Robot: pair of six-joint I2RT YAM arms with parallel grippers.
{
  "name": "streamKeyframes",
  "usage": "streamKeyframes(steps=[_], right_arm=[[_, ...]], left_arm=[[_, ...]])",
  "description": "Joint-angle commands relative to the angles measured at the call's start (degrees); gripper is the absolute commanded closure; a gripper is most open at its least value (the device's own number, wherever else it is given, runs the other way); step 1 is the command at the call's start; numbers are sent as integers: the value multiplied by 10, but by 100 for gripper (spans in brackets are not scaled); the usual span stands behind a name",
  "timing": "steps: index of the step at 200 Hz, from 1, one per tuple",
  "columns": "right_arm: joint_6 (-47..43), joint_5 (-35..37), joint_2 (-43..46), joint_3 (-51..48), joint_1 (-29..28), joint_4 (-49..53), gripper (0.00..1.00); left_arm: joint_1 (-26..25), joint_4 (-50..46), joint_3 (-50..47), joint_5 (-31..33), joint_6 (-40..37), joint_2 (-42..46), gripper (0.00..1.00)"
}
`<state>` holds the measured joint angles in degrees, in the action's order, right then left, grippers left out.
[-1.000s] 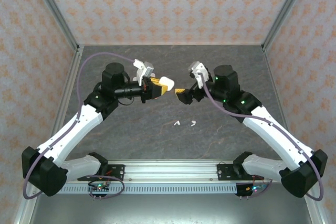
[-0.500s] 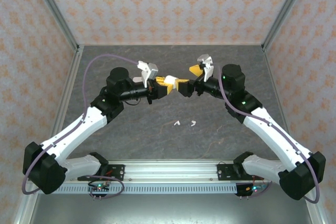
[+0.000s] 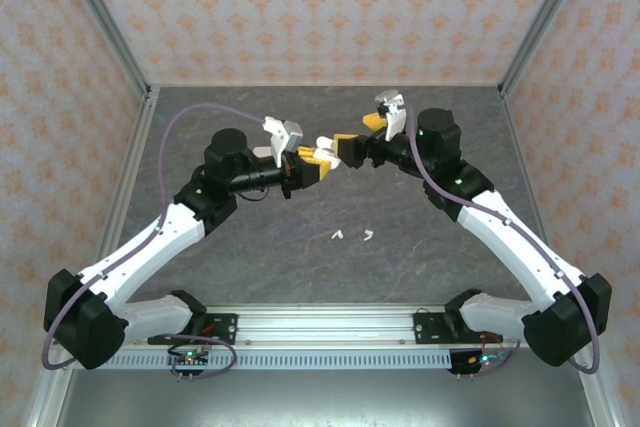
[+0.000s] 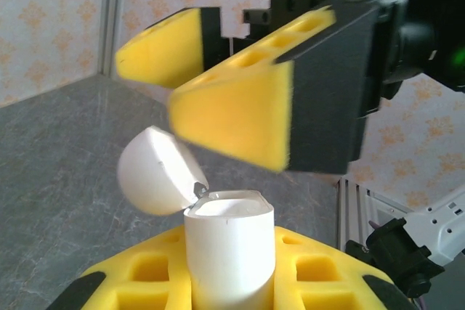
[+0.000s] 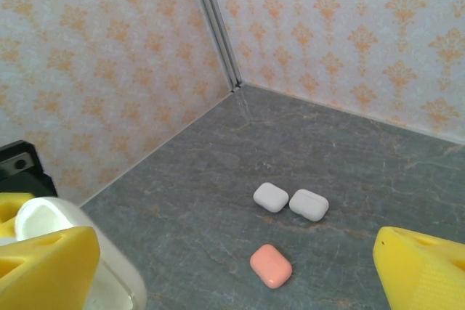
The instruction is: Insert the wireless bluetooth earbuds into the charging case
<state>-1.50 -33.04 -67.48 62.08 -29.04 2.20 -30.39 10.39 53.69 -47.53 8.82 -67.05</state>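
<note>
Charging case (image 4: 229,252) sits clamped open in your left gripper (image 3: 317,160). Right gripper (image 3: 355,137), wide open and empty, crowds it; its finger could knock the lid (image 4: 156,172) shut.

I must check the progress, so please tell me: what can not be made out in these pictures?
- Inside the charging case: left wrist view, its rim hides the wells.
- Earbuds on the table: top view, too small to tell their orientation.
- Whether the right gripper touches the lid: top view too small, left wrist view lacks depth.
</note>
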Motion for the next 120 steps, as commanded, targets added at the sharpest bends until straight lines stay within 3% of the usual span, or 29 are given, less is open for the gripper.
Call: streamKeyframes(steps=[1, 47, 79, 120], right_arm=[[1, 8, -17, 28, 1, 24, 3], [31, -8, 29, 37, 34, 42, 3], [15, 18, 30, 49, 44, 156, 5], [47, -12, -21, -19, 44, 201, 25]], left_arm=[[-5, 21, 26, -9, -18, 6, 98], [-5, -40, 22, 52, -56, 27, 97], [-5, -62, 4, 87, -80, 66, 97], [-5, -70, -16, 112, -97, 120, 97]])
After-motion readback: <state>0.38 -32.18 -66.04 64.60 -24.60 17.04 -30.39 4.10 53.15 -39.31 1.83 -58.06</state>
